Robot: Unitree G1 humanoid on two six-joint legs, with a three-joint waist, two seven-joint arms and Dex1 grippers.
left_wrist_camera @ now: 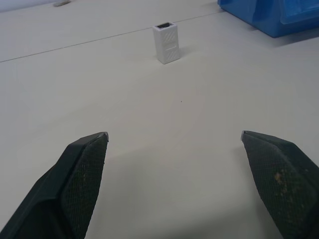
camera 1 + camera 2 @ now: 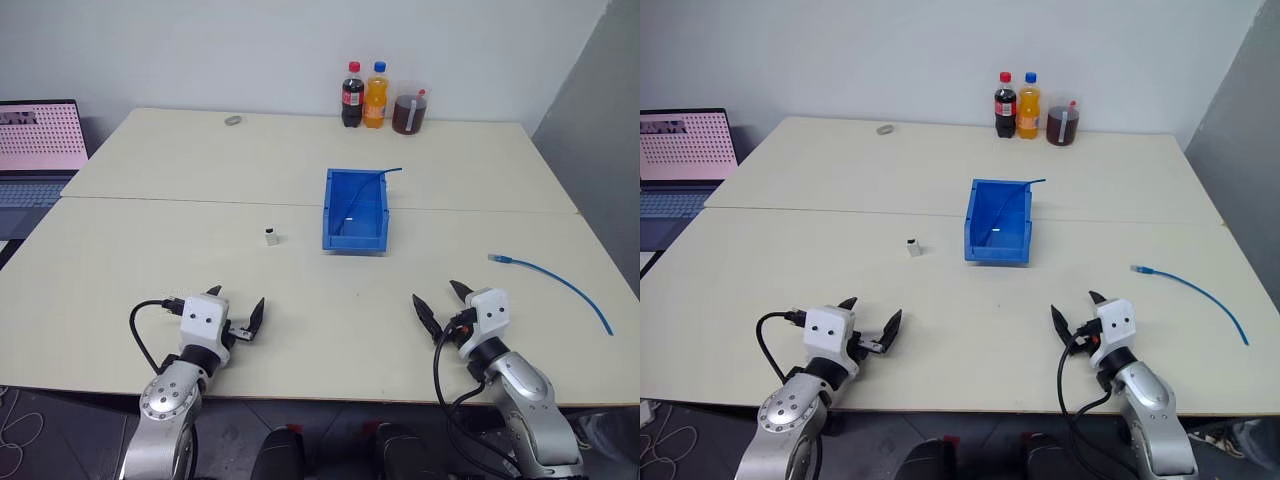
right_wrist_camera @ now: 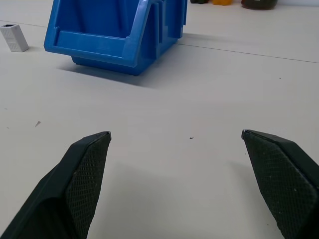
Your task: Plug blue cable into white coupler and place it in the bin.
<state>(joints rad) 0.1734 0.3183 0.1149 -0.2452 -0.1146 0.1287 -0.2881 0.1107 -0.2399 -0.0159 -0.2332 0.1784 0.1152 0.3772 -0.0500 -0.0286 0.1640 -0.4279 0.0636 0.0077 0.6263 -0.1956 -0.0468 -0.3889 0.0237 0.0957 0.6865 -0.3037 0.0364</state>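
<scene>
Both of your grippers sit closest to you, low over the front edge of the big cream table. Your left gripper is at about 7 o'clock and your right gripper is at about 5 o'clock. Each one has its two black fingers spread wide apart, and nothing is between them.

Look up from your left gripper, toward 1 o'clock. You see the tiny white boxy plastic coupler standing upright on the table, with its dark socket facing up. It stands alone, just to the left of the bright blue plastic bin.

That bin with tall walls sits in the middle of the table at 12 o'clock. A thin dark blue cable hangs over its back wall.

Off at 3 o'clock, the long thin light-blue cable lies curved on the table. Its small clear plug points toward the bin. It is well apart from the coupler and from both grippers.

Far back at 12 o'clock stand two drink bottles and a cup of dark drink. A laptop sits at 10 o'clock.
</scene>
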